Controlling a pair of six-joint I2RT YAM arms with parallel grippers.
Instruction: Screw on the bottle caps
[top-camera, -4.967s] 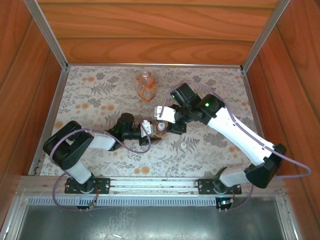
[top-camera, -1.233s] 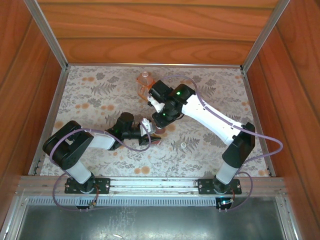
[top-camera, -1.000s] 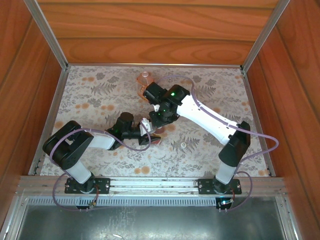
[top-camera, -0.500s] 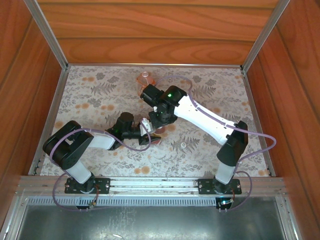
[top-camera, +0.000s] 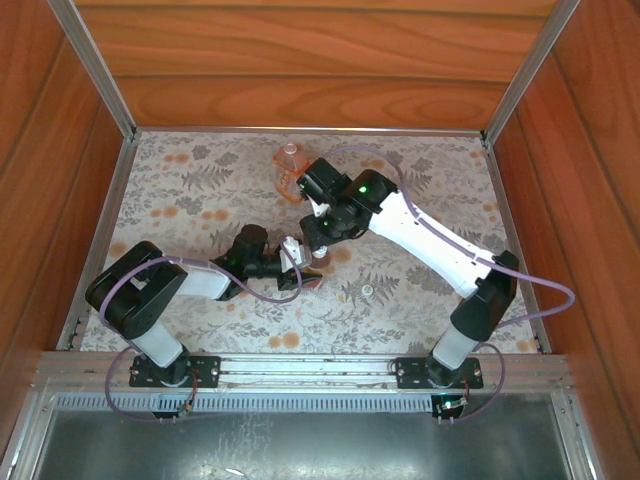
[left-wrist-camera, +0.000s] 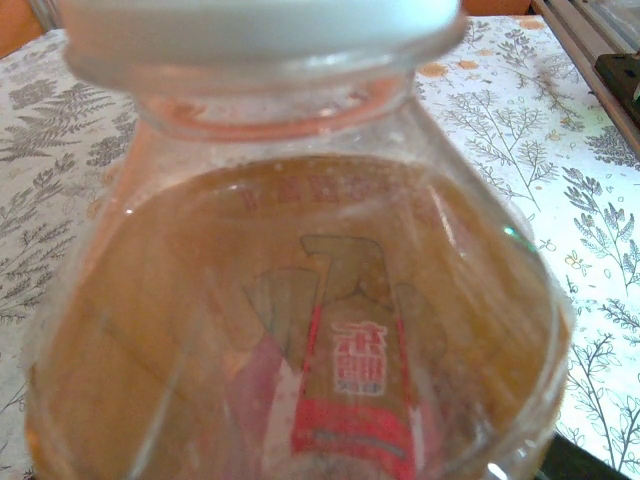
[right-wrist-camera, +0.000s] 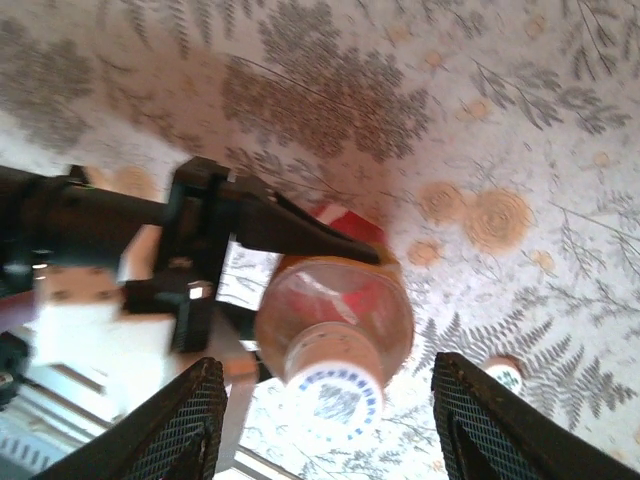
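L gripper (top-camera: 300, 268) is low over the floral tablecloth (top-camera: 180, 200), mid-table, jaws clamped on the slim bottle (right-wrist-camera: 335, 310) w/ amber liquid. Bottle stands upright; red-and-white label shows thru the liquid in L wrist view. White cap (right-wrist-camera: 335, 392) sits on its neck. Cannot tell whether it's threaded tight.

R gripper (top-camera: 317, 238) is directly above that bottle, pointing down, jaws apart. Its mesh-faced fingers (right-wrist-camera: 180, 440) stand either side of the cap w/ a clear gap on both sides, no contact.

On the cloth lies a second cap (top-camera: 367, 291), loose, near the slim bottle, on R arm's side and nearer the bases.

Wide bottle (top-camera: 288, 165) is upright toward the back of the table, apart from the slim bottle, partly hidden behind R arm's wrist. Its neck is too small to read.
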